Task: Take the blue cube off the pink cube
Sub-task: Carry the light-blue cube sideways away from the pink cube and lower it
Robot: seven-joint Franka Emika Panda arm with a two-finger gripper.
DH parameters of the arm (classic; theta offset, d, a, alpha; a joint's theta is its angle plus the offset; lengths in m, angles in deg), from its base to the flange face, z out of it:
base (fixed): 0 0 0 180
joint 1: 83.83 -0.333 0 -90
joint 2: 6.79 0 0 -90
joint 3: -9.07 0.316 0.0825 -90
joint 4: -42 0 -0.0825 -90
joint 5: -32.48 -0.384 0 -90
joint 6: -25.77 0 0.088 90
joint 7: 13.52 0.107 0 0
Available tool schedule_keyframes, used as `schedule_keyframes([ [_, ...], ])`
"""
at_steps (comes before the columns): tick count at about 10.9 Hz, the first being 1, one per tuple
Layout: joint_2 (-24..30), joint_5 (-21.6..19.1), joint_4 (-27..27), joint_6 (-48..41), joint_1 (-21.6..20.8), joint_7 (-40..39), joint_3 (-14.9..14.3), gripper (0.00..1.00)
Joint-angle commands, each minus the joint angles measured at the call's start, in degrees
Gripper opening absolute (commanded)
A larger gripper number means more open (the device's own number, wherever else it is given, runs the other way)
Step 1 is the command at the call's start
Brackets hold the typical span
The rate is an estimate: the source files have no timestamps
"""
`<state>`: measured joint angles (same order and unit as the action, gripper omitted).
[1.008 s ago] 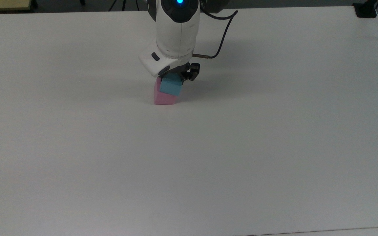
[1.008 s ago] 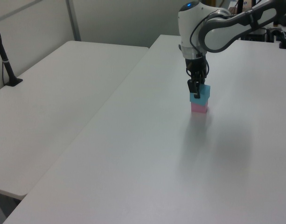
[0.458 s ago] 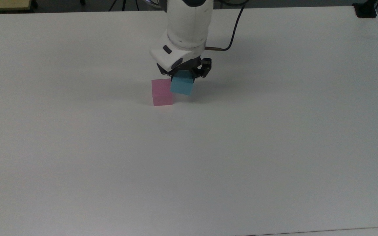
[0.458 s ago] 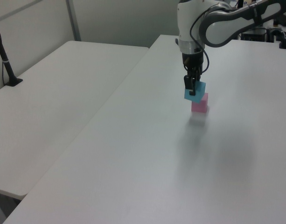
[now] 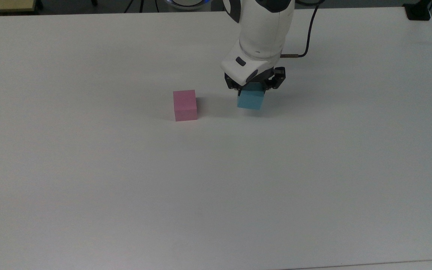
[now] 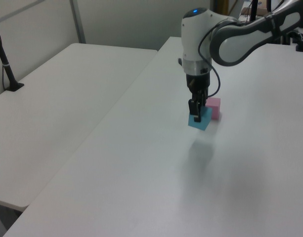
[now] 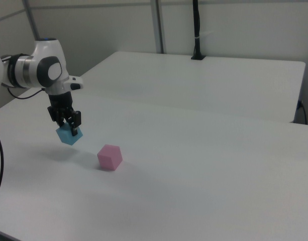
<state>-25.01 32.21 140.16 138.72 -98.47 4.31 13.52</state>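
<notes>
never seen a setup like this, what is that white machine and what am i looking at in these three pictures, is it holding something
The white machine is a robot arm with a two-finger gripper at its end, working over a plain white table. The three pictures show one moment from different cameras: the top view looks down on the table, while the left view and right view look across it from opposite sides.

Two small blocks are in play. The pink cube sits alone on the table. The blue cube is held between the jaws; in the right view it hangs tilted above the table, with its shadow underneath. In the top view it is off to the pink cube's right, with a clear gap between them.
</notes>
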Motion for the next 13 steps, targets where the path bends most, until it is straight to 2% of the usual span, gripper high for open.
schedule_keyframes([
  [1,-5.1,-0.3,-1.0,4.5,-1.6,2.7,-0.1,0.42],
  [4,-6.2,0.1,-1.0,5.1,-2.4,2.6,0.0,0.43],
  [5,-6.2,0.1,-1.0,5.0,-2.4,2.6,0.0,0.53],
  [6,-6.2,0.0,-0.9,4.6,-2.4,2.9,0.0,0.9],
  [7,-6.2,0.6,-0.8,4.5,-2.5,3.7,0.0,1.0],
  [10,-4.8,1.9,-0.9,2.6,-2.5,4.1,0.0,1.0],
  [13,4.4,1.9,-1.5,-9.2,-0.8,5.3,-0.3,1.0],
])
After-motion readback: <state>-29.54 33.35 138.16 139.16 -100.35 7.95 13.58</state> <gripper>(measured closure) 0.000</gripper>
